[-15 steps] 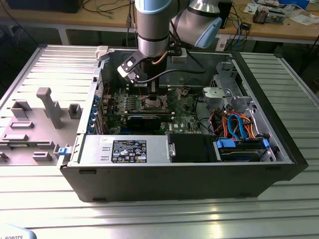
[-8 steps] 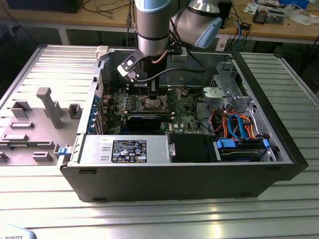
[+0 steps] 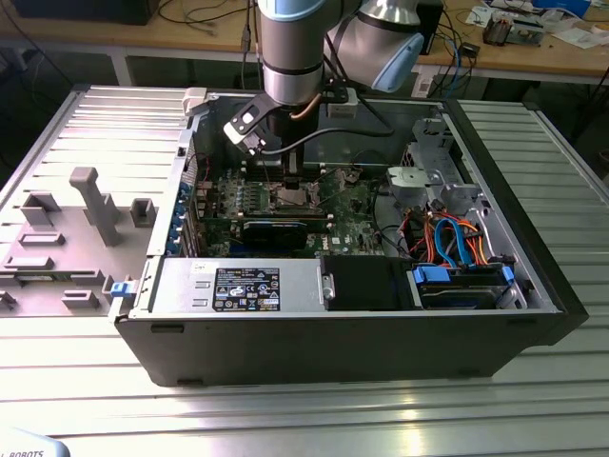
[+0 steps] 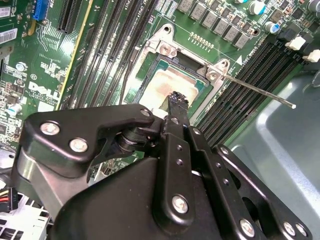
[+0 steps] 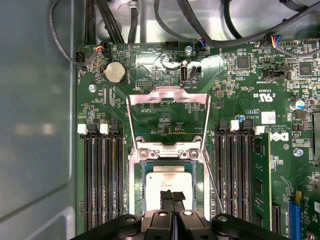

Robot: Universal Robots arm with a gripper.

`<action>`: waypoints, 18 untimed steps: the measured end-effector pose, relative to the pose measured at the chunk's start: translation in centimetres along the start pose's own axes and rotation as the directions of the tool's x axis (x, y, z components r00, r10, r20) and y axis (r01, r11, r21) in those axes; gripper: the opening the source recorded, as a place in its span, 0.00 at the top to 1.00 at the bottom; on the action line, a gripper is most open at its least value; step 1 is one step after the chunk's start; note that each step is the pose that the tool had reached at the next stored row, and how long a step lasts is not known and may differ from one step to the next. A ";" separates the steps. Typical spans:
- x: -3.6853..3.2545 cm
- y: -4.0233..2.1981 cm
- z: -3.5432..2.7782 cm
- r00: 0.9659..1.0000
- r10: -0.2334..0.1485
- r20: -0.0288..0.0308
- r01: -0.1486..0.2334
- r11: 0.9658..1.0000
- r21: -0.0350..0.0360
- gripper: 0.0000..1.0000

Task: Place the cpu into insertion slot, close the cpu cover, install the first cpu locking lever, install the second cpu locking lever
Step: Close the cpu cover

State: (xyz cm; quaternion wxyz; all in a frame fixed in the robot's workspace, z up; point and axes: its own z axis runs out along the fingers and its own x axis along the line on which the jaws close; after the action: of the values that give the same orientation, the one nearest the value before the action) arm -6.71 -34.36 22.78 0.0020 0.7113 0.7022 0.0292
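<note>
The cpu [image 5: 167, 181] lies flat in the insertion slot [image 5: 135, 185], its silver-tan top showing in both wrist views [image 4: 160, 85]. The cpu cover [image 5: 168, 93], a thin silvery frame, stands swung up off the socket on its hinge. One thin locking lever [image 5: 214, 182] sticks out free beside the socket, seen as a long rod [image 4: 260, 92] in the second wrist view. My gripper [image 5: 173, 196] hangs just above the chip's near edge with its black fingers pressed together and nothing between them. In the exterior view the gripper [image 3: 288, 176] reaches down over the socket [image 3: 290, 197] inside the computer case.
Long black memory slots [image 5: 102, 180] flank the socket on both sides. A black card [image 3: 274, 231] sits in front of the socket in the exterior view. Cables [image 3: 447, 238], a drive cage and the case walls [image 3: 495, 171] enclose the board. A grey fixture tray [image 3: 76, 228] lies at the exterior view's left.
</note>
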 end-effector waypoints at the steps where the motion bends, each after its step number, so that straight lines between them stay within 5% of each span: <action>1: 0.00 0.00 -0.05 1.000 0.000 0.000 0.000 1.000 0.000 0.89; 18: 0.03 0.02 -0.45 1.000 0.000 0.001 0.000 1.000 0.000 0.89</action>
State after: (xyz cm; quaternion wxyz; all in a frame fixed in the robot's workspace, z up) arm -6.71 -34.34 23.24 0.0023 0.7114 0.7022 0.0290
